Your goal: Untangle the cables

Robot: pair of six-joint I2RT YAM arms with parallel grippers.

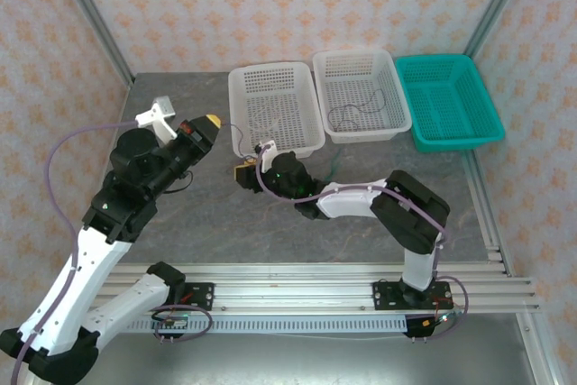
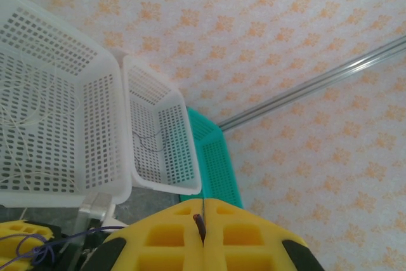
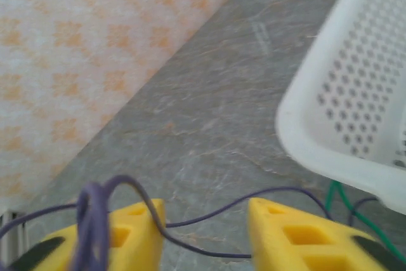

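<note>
The pulling-apart step is underway. The left gripper [image 2: 203, 239], raised above the table [image 1: 234, 232], is pinching the end of a purple cable [image 2: 198, 220] between pressed-together fingers. The right gripper [image 3: 203, 211] is sitting low by the left basket's [image 1: 270, 68] near corner. Its fingers are spread, what looks like the same cable is crossing the gap, and a green cable [image 3: 346, 202] is lying just beyond.

Next, I judge, the right gripper is needing to close on that strand and draw it clear of the green cable.

Of the 3 baskets, the left basket is holding thin white wires [image 2: 19, 122] and the middle basket [image 1: 353, 53] is holding 1 dark cable [image 1: 347, 114]. The teal basket [image 1: 437, 59] is looking bare.
</note>
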